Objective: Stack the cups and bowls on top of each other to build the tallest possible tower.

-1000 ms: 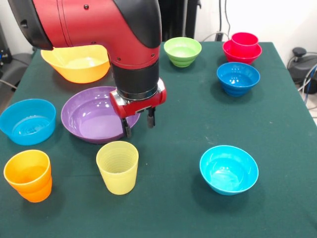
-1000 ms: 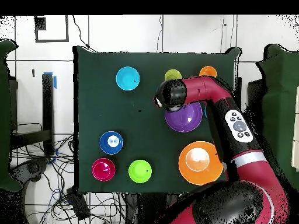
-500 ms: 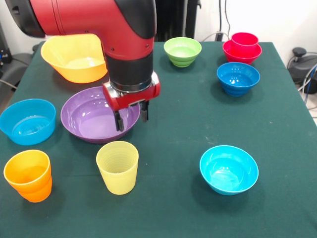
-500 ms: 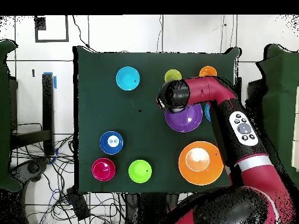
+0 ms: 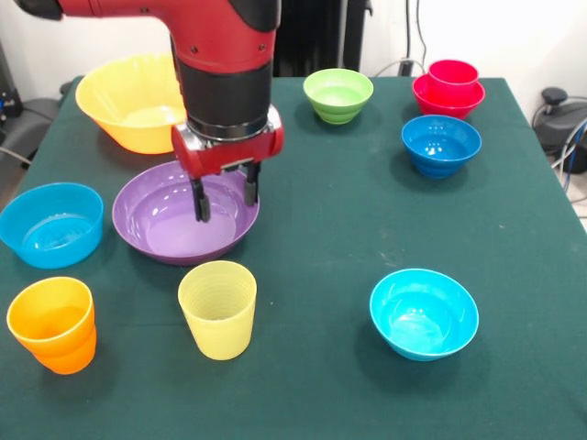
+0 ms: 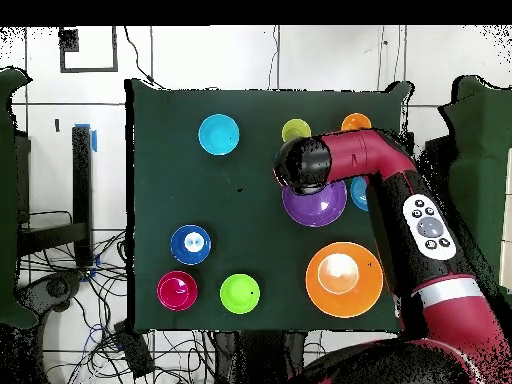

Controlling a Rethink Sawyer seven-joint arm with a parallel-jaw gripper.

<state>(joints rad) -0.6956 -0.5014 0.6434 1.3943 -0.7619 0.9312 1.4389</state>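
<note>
My gripper (image 5: 226, 205) is open and empty, hanging over the right half of the wide purple bowl (image 5: 156, 215); the arm's head covers it in the overhead view (image 6: 303, 165). The pale yellow ribbed cup (image 5: 218, 307) stands just in front of that bowl. The orange cup (image 5: 52, 323) is at the near left. A red cup nested in a red bowl (image 5: 449, 84) forms the short tower at the far right. The large yellow-orange bowl (image 5: 133, 110), lime green bowl (image 5: 338, 94), dark blue bowl (image 5: 440, 144), cyan bowl (image 5: 423, 312) and light blue bowl (image 5: 50, 224) stand apart on the table.
The dark green table (image 5: 348, 229) carries everything. In the overhead view the arm (image 6: 420, 215) runs along the table's right side above the purple bowl (image 6: 318, 205) and beside the yellow-orange bowl (image 6: 343, 279). Cables and floor surround the table.
The gripper has moved to the picture's left and higher above the table in the front view, from the purple bowl's right rim to above its inside. It stays open; nothing else moved.
</note>
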